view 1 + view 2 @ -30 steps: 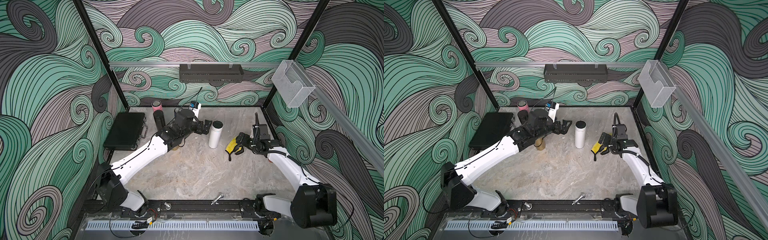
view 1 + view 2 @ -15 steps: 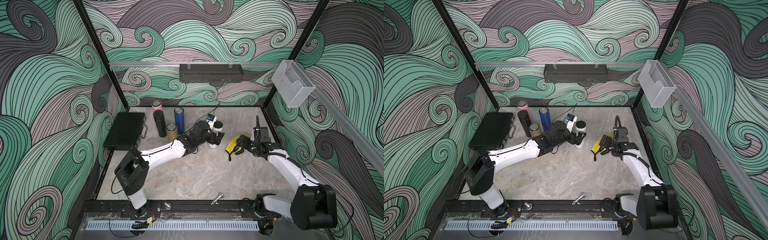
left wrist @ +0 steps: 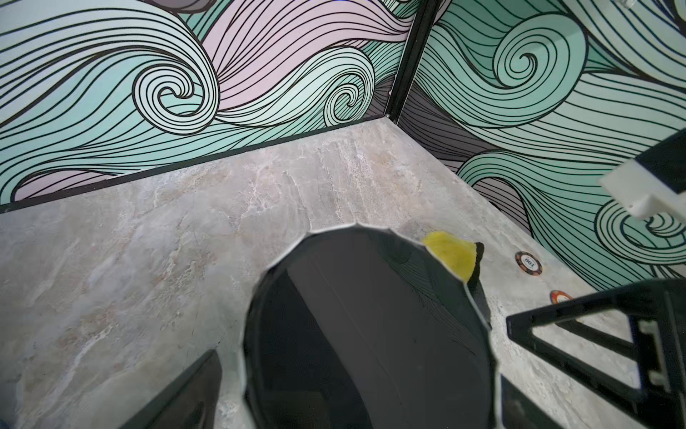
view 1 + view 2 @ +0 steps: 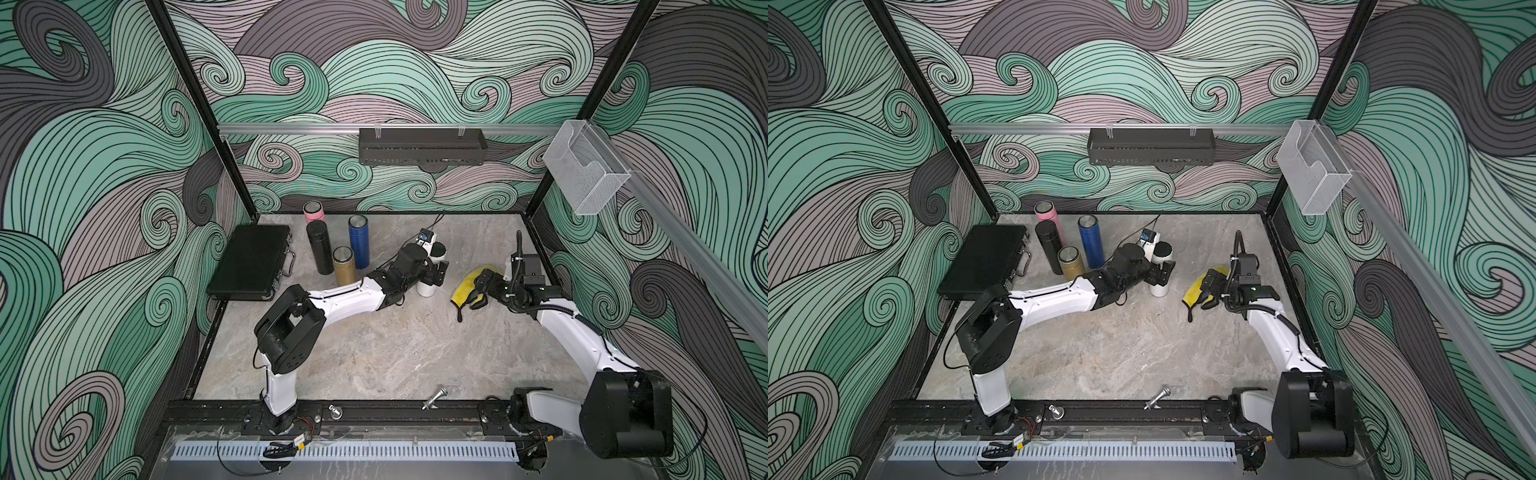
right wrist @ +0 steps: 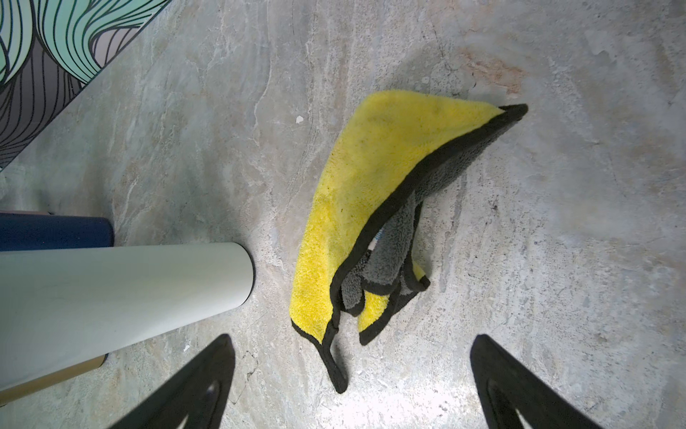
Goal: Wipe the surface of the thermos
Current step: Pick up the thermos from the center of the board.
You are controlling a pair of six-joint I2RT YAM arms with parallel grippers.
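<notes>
The white thermos (image 4: 428, 286) with a black lid (image 4: 1163, 250) stands upright mid-table. My left gripper (image 4: 434, 270) is down around its upper part, one finger on each side. In the left wrist view the lid (image 3: 371, 327) fills the space between the fingers (image 3: 193, 390), with a strip of table showing beside one finger, so the jaws are open. A yellow and grey cloth (image 4: 465, 289) lies crumpled to the thermos's right. My right gripper (image 5: 352, 390) hovers open just over the cloth (image 5: 371, 208), holding nothing.
Pink (image 4: 313, 212), black (image 4: 320, 247), blue (image 4: 358, 241) and gold (image 4: 344, 266) thermoses stand grouped at the back left. A black case (image 4: 251, 262) lies beside them. Two poker chips (image 3: 528, 263) lie near the right wall, and a metal bolt (image 4: 434, 402) near the front rail.
My left arm swung right from the group of thermoses to the white one, and its fingers came down around it. The right gripper shifted slightly over the cloth.
</notes>
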